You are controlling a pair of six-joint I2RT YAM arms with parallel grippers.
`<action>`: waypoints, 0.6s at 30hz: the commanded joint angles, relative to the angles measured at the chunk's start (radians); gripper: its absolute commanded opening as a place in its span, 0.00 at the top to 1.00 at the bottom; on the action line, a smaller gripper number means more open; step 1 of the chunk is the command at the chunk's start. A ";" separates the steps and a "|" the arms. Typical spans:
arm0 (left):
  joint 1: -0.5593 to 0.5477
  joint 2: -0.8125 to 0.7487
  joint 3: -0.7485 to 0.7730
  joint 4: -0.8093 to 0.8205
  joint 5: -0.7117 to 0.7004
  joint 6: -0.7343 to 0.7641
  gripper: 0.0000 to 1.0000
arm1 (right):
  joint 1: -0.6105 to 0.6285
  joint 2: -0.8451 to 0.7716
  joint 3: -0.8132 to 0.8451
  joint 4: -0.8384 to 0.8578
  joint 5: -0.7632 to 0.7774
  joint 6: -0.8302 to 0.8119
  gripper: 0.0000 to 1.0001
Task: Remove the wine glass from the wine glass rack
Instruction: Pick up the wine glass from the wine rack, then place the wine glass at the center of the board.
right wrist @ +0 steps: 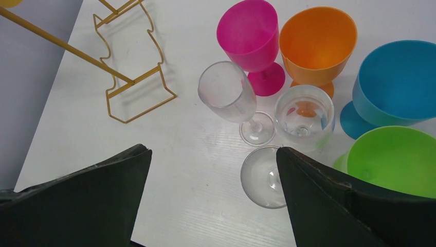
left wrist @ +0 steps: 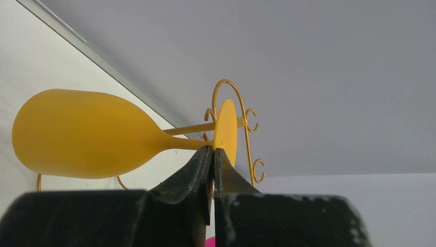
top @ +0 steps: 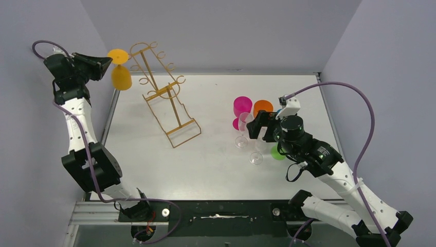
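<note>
Item 1. Wine glass (top: 121, 76): opaque yellow, one piece. It is held in the air at the far left, over the left edge of the table (top: 216, 175), foot uppermost and bowl hanging down.

Item 2. Left gripper (left wrist: 212, 151): the jaws are pressed together on the glass's thin stem, right under the foot disc. In the left wrist view the bowl extends to the left of the fingertips, and the disc stands edge-on just beyond them.

Item 3. Wine glass rack (top: 163, 93): a gold wire frame whose rectangular base rests on the table's far left part, with arms carrying curled hooks that rise toward the back wall. The glass's foot sits just beside the rack's upper left end. In the wrist view it overlaps a rack arm, and the pictures do not settle whether the two touch.

Item 4. Right gripper (right wrist: 213, 152): the fingers are spread wide with nothing between them. It hovers above a group of glasses on the right side of the table, well apart from the rack.

Item 5. Group below the right gripper, all upright:
- magenta goblet (right wrist: 249, 36)
- orange goblet (right wrist: 316, 41)
- blue goblet (right wrist: 396, 82)
- green goblet (right wrist: 396, 159)
- three clear glasses: a tall narrow one (right wrist: 229, 95), a round one (right wrist: 304, 113), and one partly hidden by the right finger (right wrist: 262, 177)
</note>
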 commanded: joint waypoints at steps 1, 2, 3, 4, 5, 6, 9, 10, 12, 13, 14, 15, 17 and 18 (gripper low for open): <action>0.037 -0.153 -0.050 0.079 -0.055 0.009 1.00 | -0.001 -0.018 0.024 0.030 0.018 0.001 0.02; 0.043 -0.182 -0.079 0.080 -0.071 0.013 1.00 | -0.001 -0.021 0.019 0.039 0.018 0.000 0.02; 0.047 -0.209 -0.105 0.082 -0.080 0.018 1.00 | -0.001 -0.023 0.015 0.047 0.017 -0.002 0.02; 0.048 -0.233 -0.133 0.083 -0.081 0.022 1.00 | -0.001 -0.025 0.011 0.054 0.015 -0.003 0.02; 0.048 -0.254 -0.160 0.090 -0.075 0.024 1.00 | -0.001 -0.025 0.008 0.060 0.015 -0.005 0.02; 0.048 -0.271 -0.191 0.095 -0.058 0.024 1.00 | -0.001 -0.024 0.006 0.065 0.015 -0.007 0.02; 0.045 -0.333 -0.290 0.114 0.005 0.043 1.00 | -0.001 -0.014 0.005 0.070 0.012 -0.013 0.02; 0.042 -0.361 -0.333 0.128 0.028 0.053 1.00 | -0.002 -0.011 0.006 0.070 0.012 -0.016 0.02; 0.026 -0.423 -0.433 0.167 0.064 0.081 1.00 | -0.001 -0.003 0.005 0.073 0.010 -0.020 0.02; 0.012 -0.459 -0.474 0.174 0.059 0.102 1.00 | -0.001 -0.001 0.003 0.078 0.008 -0.022 0.02; 0.003 -0.503 -0.512 0.170 0.037 0.125 1.00 | -0.001 0.003 0.002 0.085 0.004 -0.025 0.02; -0.005 -0.549 -0.549 0.160 0.007 0.139 1.00 | -0.002 0.005 0.002 0.090 -0.001 -0.028 0.02; -0.027 -0.627 -0.597 0.059 -0.096 0.156 1.00 | -0.001 0.010 0.005 0.095 -0.006 -0.031 0.02; -0.047 -0.650 -0.603 -0.016 -0.168 0.174 1.00 | -0.001 0.011 0.007 0.098 -0.008 -0.034 0.02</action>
